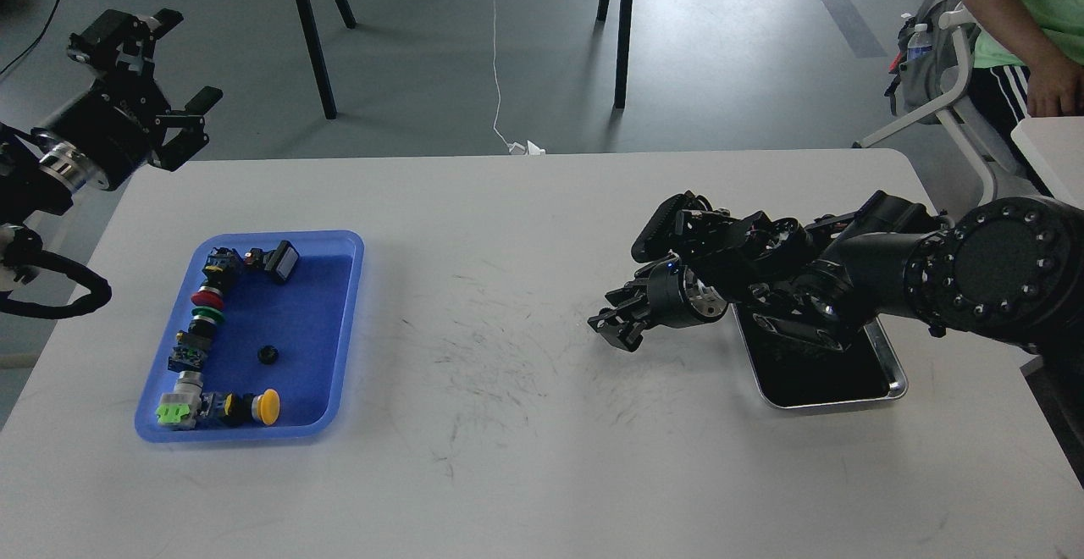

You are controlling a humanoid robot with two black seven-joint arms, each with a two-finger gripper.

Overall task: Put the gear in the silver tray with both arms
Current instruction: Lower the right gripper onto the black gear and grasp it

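1. Gear (268,354): one small dark round part, lying loose on the floor of the blue tray (343,322), near its middle and apart from the other parts. Identification as the gear is a judgement; its teeth are too small to make out.
2. Handling, judged: small, rigid and light. Likely hard-surfaced, so it may slip or skid if pinched off-centre. Not fragile.
3. Hold, judged: across the outer rim, fingers coming down from above on opposite sides. It lies low on the tray floor, so the tips must reach almost to the floor.
4. Left gripper (161,76): raised beyond the far left bench (525,474) corner, well apart from the gear. Fingers spread, holding nothing.
5. Right gripper (616,326): low over the bench, just left of the silver tray (893,390). Dark and seen at an angle; the fingers are partly apart.
6. Count: two small dark round parts, one in the blue tray, one at the right gripper's fingertips; two trays, one blue at left, one silver at right; two arms.
7. Other parts in the blue tray: roughly eight or nine switch-like pieces along its left and near sides; exact number uncertain.
8. Silver tray: visible part holds nothing; far part hidden by the right arm.
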